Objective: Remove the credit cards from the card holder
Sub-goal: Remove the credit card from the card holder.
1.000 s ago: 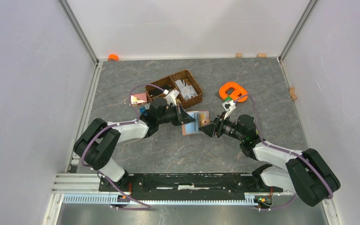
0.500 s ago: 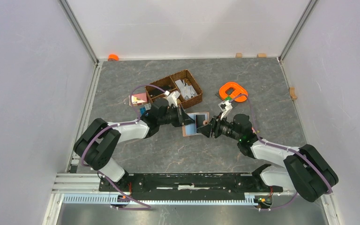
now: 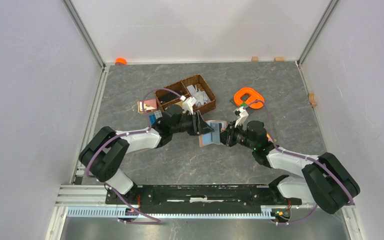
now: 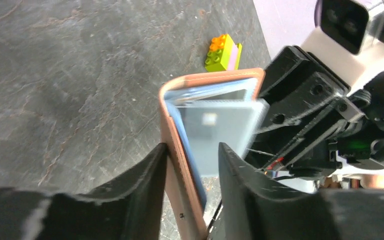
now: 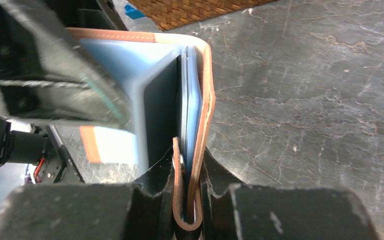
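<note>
The tan card holder point(image 3: 211, 134) is held off the floor between my two grippers, standing on edge and partly folded open. My left gripper point(image 3: 203, 128) is opening around one flap; in the left wrist view its fingers point(image 4: 147, 180) straddle the tan wall point(image 4: 172, 150), with a pale grey-blue credit card point(image 4: 220, 132) sticking out of the pocket, blurred. My right gripper point(image 3: 224, 136) is shut on the other flap; in the right wrist view point(image 5: 189, 200) it pinches the tan edge and snap tab point(image 5: 177, 165). A blue card edge point(image 5: 192, 105) shows inside.
A dark brown wicker basket point(image 3: 187, 95) stands just behind the left gripper. An orange ring piece point(image 3: 248, 96) lies behind the right arm. A pink-and-white square piece point(image 3: 148, 105) lies at the left. Toy bricks point(image 4: 223, 51) lie on the floor beyond the holder.
The card holder went from being held wider open to standing on edge, folded narrower. The right gripper closed its fingers and the left gripper shifted slightly right.
</note>
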`<state>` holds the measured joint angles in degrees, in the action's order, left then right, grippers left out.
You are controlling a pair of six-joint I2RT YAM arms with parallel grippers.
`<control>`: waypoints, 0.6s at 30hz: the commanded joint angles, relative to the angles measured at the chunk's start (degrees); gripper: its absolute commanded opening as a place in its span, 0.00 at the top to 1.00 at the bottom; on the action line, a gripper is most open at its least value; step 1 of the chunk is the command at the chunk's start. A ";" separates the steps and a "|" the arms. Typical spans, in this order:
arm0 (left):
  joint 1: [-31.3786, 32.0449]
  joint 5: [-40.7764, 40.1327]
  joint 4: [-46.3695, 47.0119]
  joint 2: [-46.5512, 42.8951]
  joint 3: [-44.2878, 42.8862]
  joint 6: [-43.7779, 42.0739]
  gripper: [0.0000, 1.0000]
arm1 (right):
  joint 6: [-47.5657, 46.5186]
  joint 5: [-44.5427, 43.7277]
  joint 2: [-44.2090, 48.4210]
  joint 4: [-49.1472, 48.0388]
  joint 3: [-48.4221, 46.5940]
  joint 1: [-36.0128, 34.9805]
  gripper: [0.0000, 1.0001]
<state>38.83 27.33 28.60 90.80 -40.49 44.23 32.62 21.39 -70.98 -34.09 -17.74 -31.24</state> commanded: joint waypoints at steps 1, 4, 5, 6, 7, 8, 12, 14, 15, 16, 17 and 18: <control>3.48 0.55 1.33 -2.65 -3.72 -4.29 0.44 | -2.29 -5.34 1.70 4.09 -2.95 -0.44 0.93; 4.90 -1.20 0.40 -3.15 -4.08 -6.11 0.19 | -3.37 -9.14 2.79 6.49 -3.49 -1.15 0.98; 5.10 -1.52 0.38 -3.06 -4.14 -6.25 0.13 | -3.94 -11.28 3.09 7.86 -3.94 -1.71 0.99; 5.32 -1.58 0.36 -2.83 -4.22 -6.34 0.06 | -4.56 -13.09 3.45 9.35 -4.37 -2.31 1.00; 5.42 -1.58 0.36 -2.53 -4.44 -6.50 0.01 | -5.23 -14.93 3.80 10.27 -4.85 -3.07 1.00; 5.60 -1.58 0.27 -2.19 -4.59 -6.61 0.00 | -5.68 -16.25 4.03 11.11 -5.25 -3.72 1.00; 5.76 -2.96 -1.40 -1.01 -5.38 -6.76 0.04 | -7.19 -20.64 5.13 12.83 -6.30 -6.97 1.00; 5.73 -4.19 -2.67 -0.56 -5.74 -6.87 0.11 | -7.64 -21.04 5.53 13.45 -6.61 -7.76 1.00; 5.65 -4.90 -3.33 -0.48 -5.87 -6.95 0.15 | -7.83 -22.27 5.87 13.67 -6.69 -7.94 1.00; 5.49 -5.74 -4.31 -0.46 -6.05 -6.98 0.16 | -7.99 -22.68 6.30 13.89 -6.79 -8.11 1.00; 5.33 -6.28 -5.19 -0.46 -6.09 -6.92 0.16 | -8.21 -23.09 6.79 14.04 -6.76 -8.28 1.00; 5.02 -6.49 -5.61 -0.49 -6.18 -6.83 0.16 | -8.35 -23.40 7.32 14.36 -6.70 -8.37 1.00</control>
<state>43.90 22.87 24.51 90.48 -44.14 39.13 26.24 2.22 -66.24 -19.46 -21.87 -38.87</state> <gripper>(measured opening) 0.845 0.174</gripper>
